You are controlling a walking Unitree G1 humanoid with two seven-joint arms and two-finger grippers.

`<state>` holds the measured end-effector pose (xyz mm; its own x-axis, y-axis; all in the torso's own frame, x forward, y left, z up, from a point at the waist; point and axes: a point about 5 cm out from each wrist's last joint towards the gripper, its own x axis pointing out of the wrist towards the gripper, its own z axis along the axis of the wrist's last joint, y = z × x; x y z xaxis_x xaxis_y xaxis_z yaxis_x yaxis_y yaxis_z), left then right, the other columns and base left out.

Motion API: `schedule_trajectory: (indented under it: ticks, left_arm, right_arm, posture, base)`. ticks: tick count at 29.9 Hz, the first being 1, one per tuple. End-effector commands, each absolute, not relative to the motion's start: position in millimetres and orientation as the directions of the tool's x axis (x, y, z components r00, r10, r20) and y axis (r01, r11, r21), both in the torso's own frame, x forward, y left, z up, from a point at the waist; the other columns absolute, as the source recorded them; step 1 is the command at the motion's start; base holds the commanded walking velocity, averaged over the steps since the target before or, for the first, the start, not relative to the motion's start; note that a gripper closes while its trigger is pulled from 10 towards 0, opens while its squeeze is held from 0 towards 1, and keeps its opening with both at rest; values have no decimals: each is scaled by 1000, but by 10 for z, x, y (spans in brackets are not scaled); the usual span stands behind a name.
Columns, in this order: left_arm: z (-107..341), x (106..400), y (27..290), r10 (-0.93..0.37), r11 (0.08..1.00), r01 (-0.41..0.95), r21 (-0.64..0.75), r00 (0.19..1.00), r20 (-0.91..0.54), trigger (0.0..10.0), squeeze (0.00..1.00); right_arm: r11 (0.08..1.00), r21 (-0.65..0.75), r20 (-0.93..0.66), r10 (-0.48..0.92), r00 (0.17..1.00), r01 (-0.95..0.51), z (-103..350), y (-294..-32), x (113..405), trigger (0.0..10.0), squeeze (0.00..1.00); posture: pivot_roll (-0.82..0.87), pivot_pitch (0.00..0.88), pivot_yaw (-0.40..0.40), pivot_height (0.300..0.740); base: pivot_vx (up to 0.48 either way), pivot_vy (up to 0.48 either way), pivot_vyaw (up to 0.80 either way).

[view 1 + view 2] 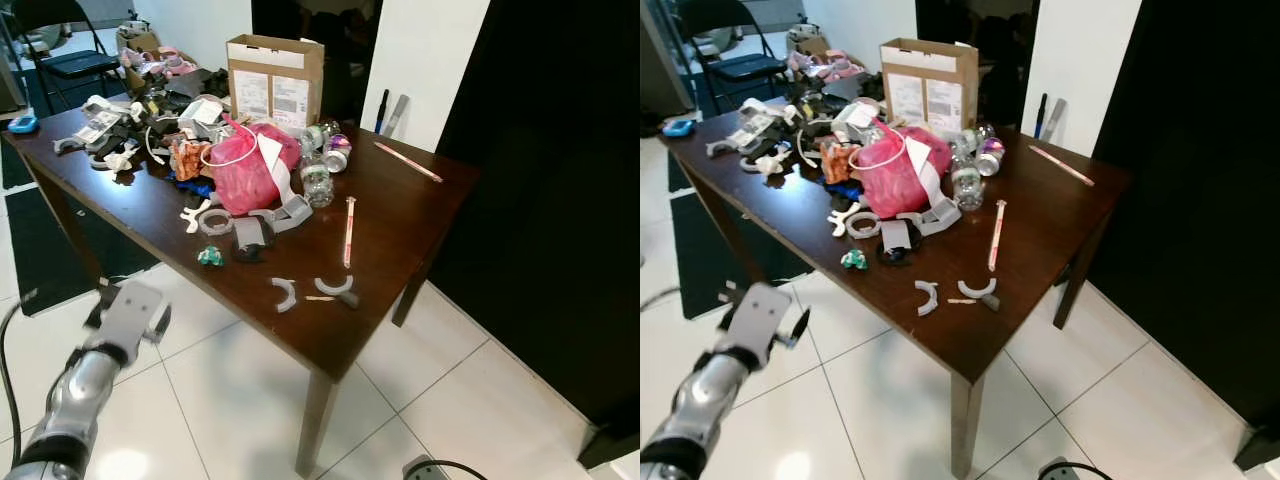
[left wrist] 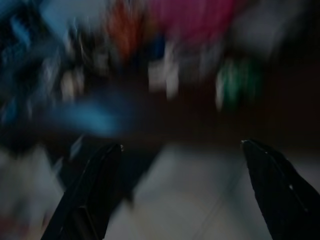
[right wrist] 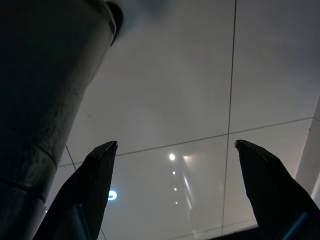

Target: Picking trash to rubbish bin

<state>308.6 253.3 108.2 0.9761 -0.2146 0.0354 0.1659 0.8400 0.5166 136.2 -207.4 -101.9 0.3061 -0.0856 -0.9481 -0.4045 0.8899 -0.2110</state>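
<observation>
White glossy floor tiles (image 1: 240,400) surround a dark brown wooden worktop (image 1: 400,215) heaped with trash, where a crumpled pink plastic bag (image 1: 245,165) sits near the middle, a clear plastic bottle (image 1: 316,182) just beside it, a brown cardboard box (image 1: 275,78) behind it, and pale curved plastic scraps (image 1: 285,293) lie toward the near corner in front of it. Left gripper (image 2: 181,146) is raised just off the worktop's near edge, its two black fingers spread wide and holding nothing, the blurred pink bag ahead of it. Right gripper (image 3: 176,144) hangs over the floor tiles, fingers likewise wide apart and empty.
</observation>
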Motion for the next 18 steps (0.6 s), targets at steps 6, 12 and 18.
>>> schedule_trajectory:
  ticks: [6, 12, 18]
  left_arm:
    - [1955, 3260, 2294, -412, 766, 170, 620, 871, 269, 10000, 0]
    - [2346, 3363, 2258, -486, 632, 150, 760, 841, 238, 10000, 0]
    - [2141, 3544, 2478, -379, 571, 251, 782, 925, -20, 10000, 0]
  right_arm:
    - [886, -213, -949, -88, 302, -411, -1013, -2099, 1366, 10000, 0]
    - [884, -215, -950, -90, 300, -415, -1011, -2113, 1365, 10000, 0]
    - [884, -216, -950, -92, 299, -415, -1010, -2123, 1364, 10000, 0]
  posture:
    - [187, 64, -38, 740]
    - [183, 64, -47, 740]
    - [172, 66, -45, 740]
  base:
    - [0, 0, 0]
    - [0, 0, 0]
    - [0, 0, 0]
